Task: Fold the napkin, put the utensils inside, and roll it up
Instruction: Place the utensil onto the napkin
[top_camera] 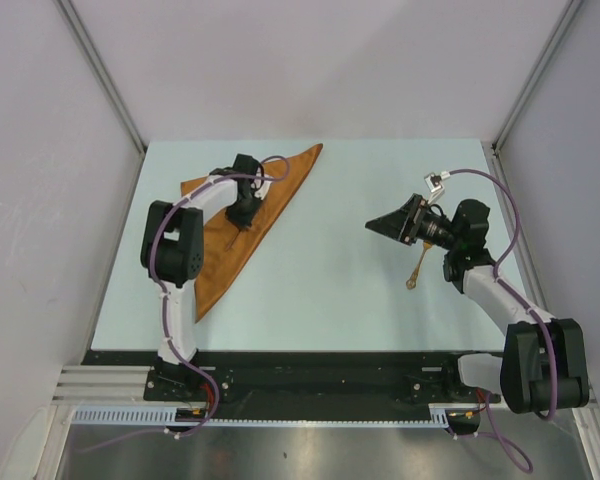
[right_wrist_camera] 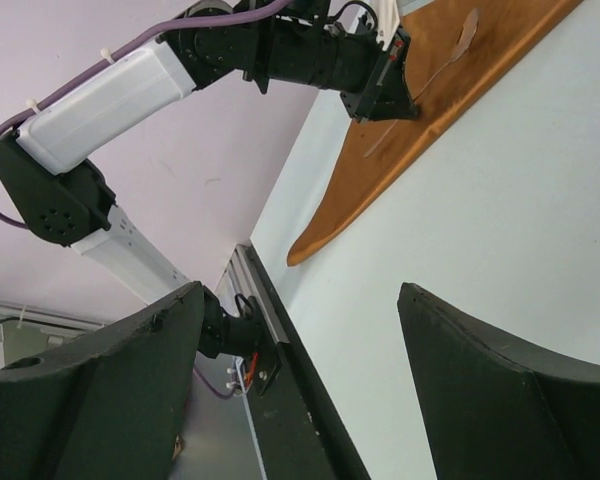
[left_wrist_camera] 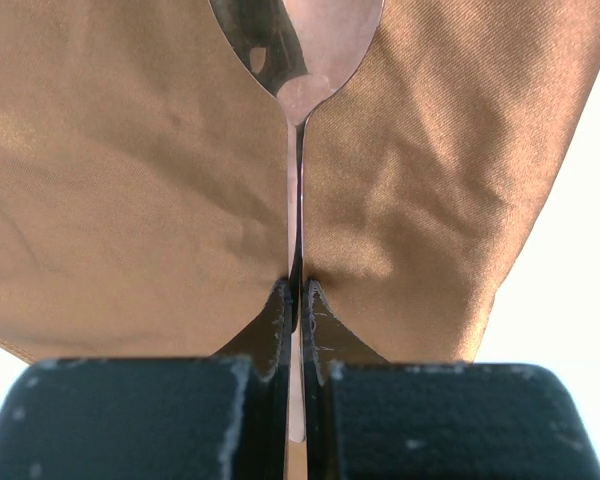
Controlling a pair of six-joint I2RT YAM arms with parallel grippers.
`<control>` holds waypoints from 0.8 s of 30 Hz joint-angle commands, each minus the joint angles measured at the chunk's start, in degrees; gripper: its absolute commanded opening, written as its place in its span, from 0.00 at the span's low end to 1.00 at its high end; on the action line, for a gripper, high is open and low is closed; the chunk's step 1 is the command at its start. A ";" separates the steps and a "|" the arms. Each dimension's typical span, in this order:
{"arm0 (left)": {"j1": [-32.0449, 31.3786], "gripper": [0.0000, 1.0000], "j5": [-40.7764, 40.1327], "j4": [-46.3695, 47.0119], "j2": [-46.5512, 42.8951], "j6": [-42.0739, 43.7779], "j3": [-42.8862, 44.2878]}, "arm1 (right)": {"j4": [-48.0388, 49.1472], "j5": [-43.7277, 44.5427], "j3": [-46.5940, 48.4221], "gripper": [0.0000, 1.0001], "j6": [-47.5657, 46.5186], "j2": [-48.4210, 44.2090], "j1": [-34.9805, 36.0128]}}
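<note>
Copper spoon (left_wrist_camera: 294,180), slim-handled, in left gripper (left_wrist_camera: 298,310) over satiny rust napkin (left_wrist_camera: 130,200)

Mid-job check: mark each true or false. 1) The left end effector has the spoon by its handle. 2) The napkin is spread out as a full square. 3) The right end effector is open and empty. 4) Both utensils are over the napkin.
1) The left end effector is shut on the handle of the spoon. True.
2) The napkin is spread out as a full square. False: it is folded into a triangle.
3) The right end effector is open and holds nothing. True.
4) Both utensils are over the napkin. False: only the spoon is. The second utensil lies on the bare table under the right arm.
</note>
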 commanded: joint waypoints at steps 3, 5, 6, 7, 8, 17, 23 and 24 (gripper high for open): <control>-0.31 0.00 -0.50 -0.23 2.94 0.94 5.22 | -2.92 0.73 0.62 0.84 -2.91 -2.49 -0.25; -0.31 0.00 -1.20 -1.45 4.08 1.11 7.06 | -3.62 0.73 0.62 0.84 -3.35 -2.93 -0.25; -0.31 0.00 -1.64 -1.63 4.35 1.03 7.59 | -3.97 0.82 0.70 0.84 -3.62 -3.11 -0.25; -0.31 0.00 -1.90 -1.90 4.70 0.94 8.03 | -4.76 0.91 0.79 0.83 -3.88 -3.28 -0.25; -0.31 0.00 -1.90 -1.90 4.87 0.94 8.21 | -5.20 1.17 0.88 0.84 -4.40 -3.46 -0.33; -0.31 0.00 -2.87 -3.31 4.97 0.67 10.06 | -9.42 2.58 1.49 0.84 -6.69 -4.08 -0.33; 0.04 0.00 -3.31 -3.65 5.40 0.76 11.63 | -11.80 3.20 1.67 0.84 -7.84 -4.43 -0.51; 0.13 0.00 -3.40 -4.18 5.84 0.76 11.99 | -12.15 3.11 1.67 0.84 -7.92 -4.60 -0.51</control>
